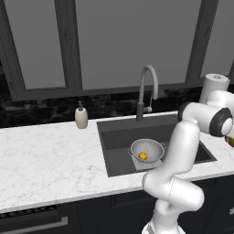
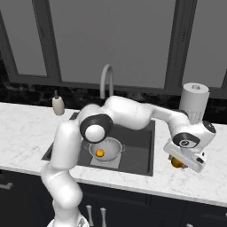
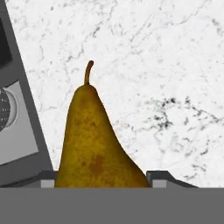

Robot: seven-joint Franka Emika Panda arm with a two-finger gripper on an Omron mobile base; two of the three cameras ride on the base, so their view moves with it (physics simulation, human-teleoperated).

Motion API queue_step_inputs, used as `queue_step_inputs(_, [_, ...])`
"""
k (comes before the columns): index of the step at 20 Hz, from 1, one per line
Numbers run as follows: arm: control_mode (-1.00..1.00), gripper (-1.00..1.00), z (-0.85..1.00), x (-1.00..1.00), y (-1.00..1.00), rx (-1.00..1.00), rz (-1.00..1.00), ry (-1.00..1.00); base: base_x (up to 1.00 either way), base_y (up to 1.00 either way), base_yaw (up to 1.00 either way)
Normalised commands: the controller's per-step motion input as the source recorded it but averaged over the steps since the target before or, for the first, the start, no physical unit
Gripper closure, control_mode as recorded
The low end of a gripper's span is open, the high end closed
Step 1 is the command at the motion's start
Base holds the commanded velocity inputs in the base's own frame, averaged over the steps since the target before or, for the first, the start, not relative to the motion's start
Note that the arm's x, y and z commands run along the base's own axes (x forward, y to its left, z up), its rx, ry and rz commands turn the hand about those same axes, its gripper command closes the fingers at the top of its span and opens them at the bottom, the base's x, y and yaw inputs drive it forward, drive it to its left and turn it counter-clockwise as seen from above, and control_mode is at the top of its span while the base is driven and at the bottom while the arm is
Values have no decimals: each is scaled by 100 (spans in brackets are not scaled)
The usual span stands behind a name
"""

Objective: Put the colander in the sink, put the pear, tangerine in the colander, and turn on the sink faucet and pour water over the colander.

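A white robot arm reaches across a marble counter [image 1: 50, 155] to the right of the sink [image 1: 119, 137], its gripper [image 2: 179, 162] lowered over a brown-yellow pear [image 3: 94, 144] on the white stone. From the hand's own camera the pear sits between the two dark fingertips [image 3: 159, 177], its thin stem pointing away across the marble and its broad body reaching both tips; whether the fingers press on the fruit or merely flank it cannot be told. From the right base camera the pear [image 2: 176, 162] peeks out below the hand, near the counter's front edge and just right of the basin.

In the dark grey sink, the silver colander [image 1: 146, 150] stands upright on the lighter grey square of the floor, toward the near right part of the basin. A small orange tangerine [image 1: 143, 156] lies inside it, at the bottom of the bowl.

Behind the basin rises the grey gooseneck sink faucet [image 1: 147, 89], its arched spout curving over the far edge of the sink. A small beige soap bottle [image 1: 81, 117] stands on the counter to the left of the faucet, against the dark backsplash. A white paper-towel roll [image 2: 194, 102] stands upright at the far right, behind the arm. No brand names, labels or readable writing can be made out on any item.
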Motion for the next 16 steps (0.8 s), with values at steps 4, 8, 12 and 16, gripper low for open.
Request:
queue_step_inputs(4, [-100,100,64,-4,100,6,5,-11,0,0,0])
queue_step_inputs(8, [-100,100,42,4,100,7,7,-1,0,0,0])
queue_step_inputs(12, [-100,100,10,14,100,4,7,0,0,0,0])
queue_step_inputs(16, [-100,100,0,14,93,6,7,0,0,0,0])
